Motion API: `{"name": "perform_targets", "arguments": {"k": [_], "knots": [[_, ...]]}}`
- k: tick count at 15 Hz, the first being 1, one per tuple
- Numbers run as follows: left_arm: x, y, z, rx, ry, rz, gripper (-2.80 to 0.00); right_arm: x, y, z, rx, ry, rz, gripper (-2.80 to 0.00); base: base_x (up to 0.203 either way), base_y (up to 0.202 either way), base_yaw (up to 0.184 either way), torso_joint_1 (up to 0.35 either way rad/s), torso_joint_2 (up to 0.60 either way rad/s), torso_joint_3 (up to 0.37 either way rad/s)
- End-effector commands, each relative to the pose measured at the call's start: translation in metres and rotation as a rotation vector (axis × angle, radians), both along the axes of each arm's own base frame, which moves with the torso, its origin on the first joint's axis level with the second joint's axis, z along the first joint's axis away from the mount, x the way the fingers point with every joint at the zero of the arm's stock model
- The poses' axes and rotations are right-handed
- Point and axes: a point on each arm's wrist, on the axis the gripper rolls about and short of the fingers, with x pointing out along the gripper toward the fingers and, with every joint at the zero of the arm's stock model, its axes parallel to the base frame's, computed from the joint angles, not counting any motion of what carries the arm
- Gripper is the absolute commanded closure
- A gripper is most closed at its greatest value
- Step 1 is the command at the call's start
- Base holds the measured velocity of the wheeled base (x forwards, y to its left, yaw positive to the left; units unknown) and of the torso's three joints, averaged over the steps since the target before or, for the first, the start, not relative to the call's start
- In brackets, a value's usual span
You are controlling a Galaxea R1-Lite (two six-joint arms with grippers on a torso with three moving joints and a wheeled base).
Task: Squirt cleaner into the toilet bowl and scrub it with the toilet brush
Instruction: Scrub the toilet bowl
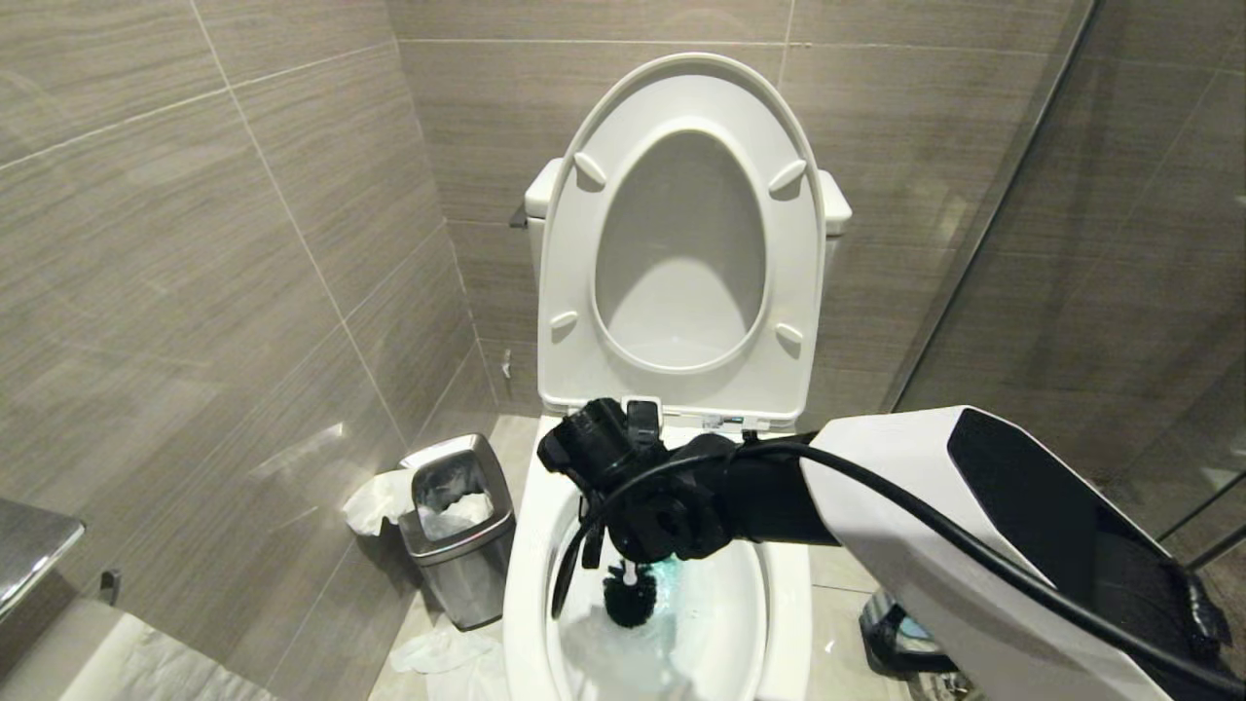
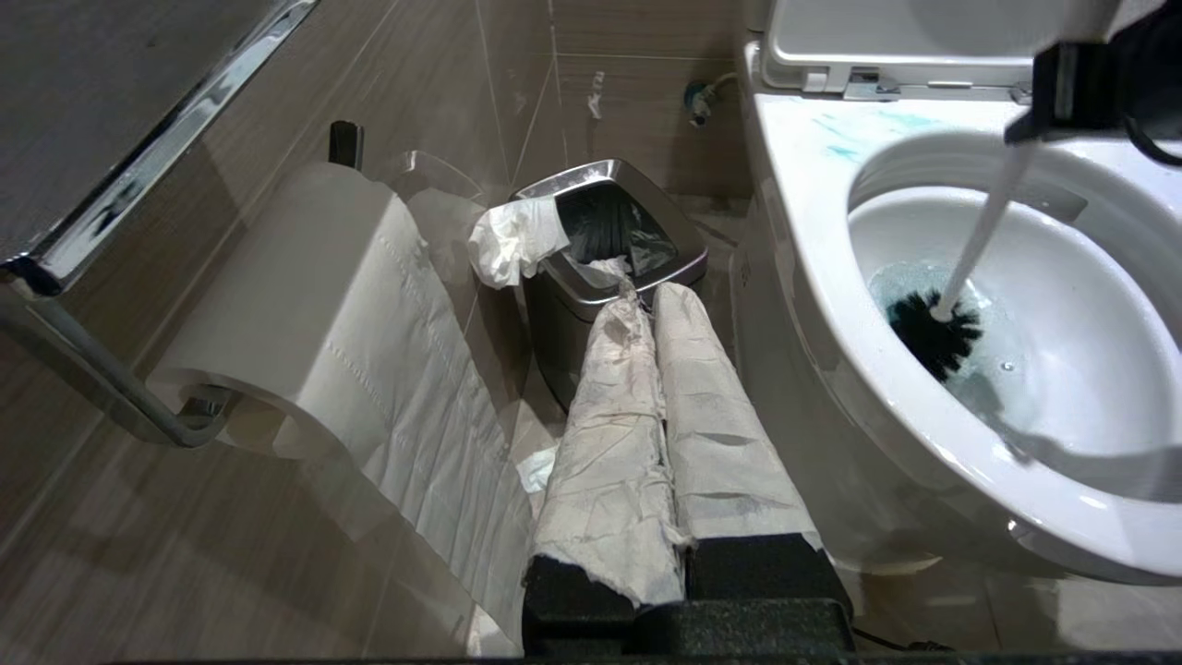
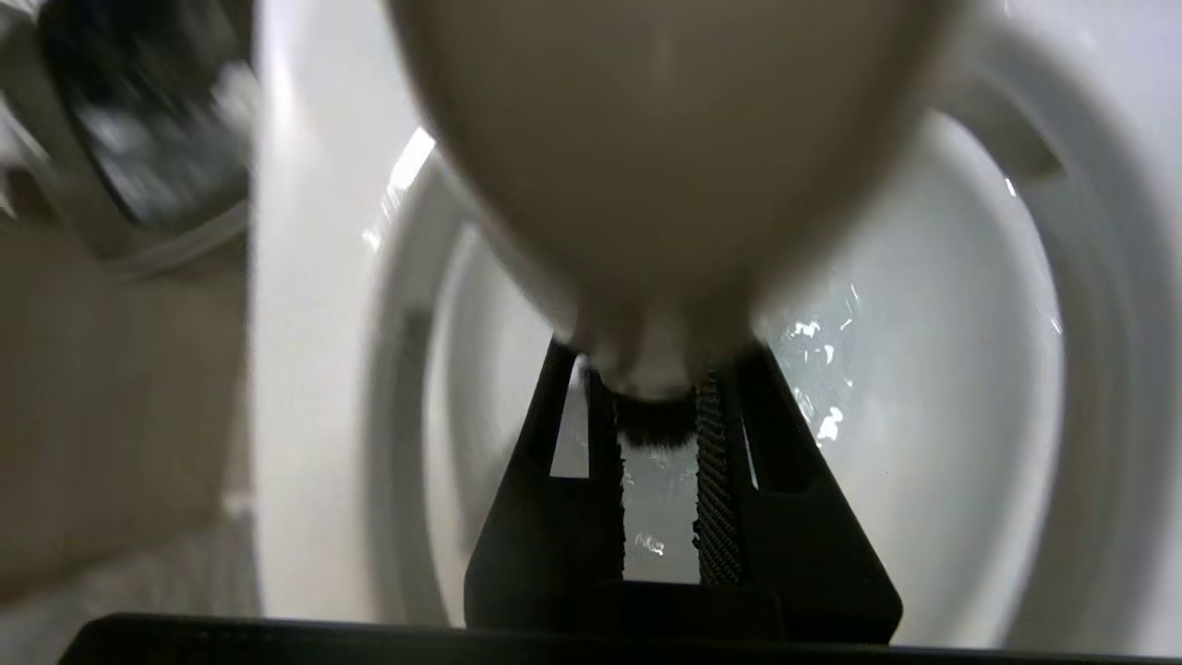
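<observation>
The toilet brush [image 2: 934,334] stands head-down inside the toilet bowl [image 1: 779,604], its black bristles against the bowl's left inner wall at the waterline, its white handle slanting up toward the back rim. The right gripper [image 1: 633,540] hangs over the middle of the bowl, its fingers clamped on the upper handle. Cleaner [image 2: 854,134] shows as pale blue smears on the back left part of the rim, and the water around the bristles is tinted blue. Seat and lid stand raised against the cistern.

Left of the bowl, on the beige tiled floor, a steel waste bin [image 1: 458,531] sits near the wall with tissue draped over its edge. A toilet paper roll [image 2: 305,305] hangs on the grey tiled left wall. The left gripper [image 2: 660,406] is parked low beside the bowl, paper-wrapped fingers pressed together. A glass panel [image 1: 1119,243] closes the right side.
</observation>
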Motion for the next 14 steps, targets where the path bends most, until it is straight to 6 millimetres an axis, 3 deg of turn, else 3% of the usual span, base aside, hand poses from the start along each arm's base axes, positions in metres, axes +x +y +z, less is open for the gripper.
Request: {"name": "perform_targets", "arguments": {"k": [1, 4, 6, 7, 11, 13, 14], "knots": [[0.000, 0.000, 0.000, 0.001, 0.001, 0.000, 0.00, -0.025, -0.016, 0.008, -0.061, 0.045, 0.008, 0.00, 0.000, 0.000, 0.000, 0.000, 0.00, 0.000], [0.000, 0.000, 0.000, 0.001, 0.001, -0.001, 0.00, -0.035, -0.051, 0.008, -0.121, 0.066, -0.041, 0.00, 0.000, 0.000, 0.000, 0.000, 0.00, 0.000], [0.000, 0.000, -0.001, 0.001, 0.003, 0.000, 0.00, -0.010, -0.074, 0.013, -0.103, 0.035, -0.116, 0.00, 0.000, 0.000, 0.000, 0.000, 0.00, 0.000], [0.000, 0.000, 0.000, 0.001, 0.001, 0.001, 0.00, 0.002, -0.075, 0.016, -0.088, 0.012, -0.130, 0.00, 0.000, 0.000, 0.000, 0.000, 0.00, 0.000], [0.000, 0.000, -0.001, 0.003, 0.003, 0.002, 0.00, 0.043, -0.055, 0.029, 0.013, -0.104, -0.142, 0.00, 0.000, 0.000, 0.000, 0.000, 0.00, 0.000], [0.000, 0.000, -0.001, 0.004, 0.003, 0.002, 0.00, 0.052, -0.036, 0.029, 0.055, -0.140, -0.116, 0.00, 0.000, 0.000, 0.000, 0.000, 0.00, 0.000], [0.000, 0.000, -0.001, 0.002, 0.003, 0.002, 0.00, 0.047, -0.023, 0.024, 0.051, -0.134, -0.077, 0.00, 0.000, 0.000, 0.000, 0.000, 0.00, 0.000]]}}
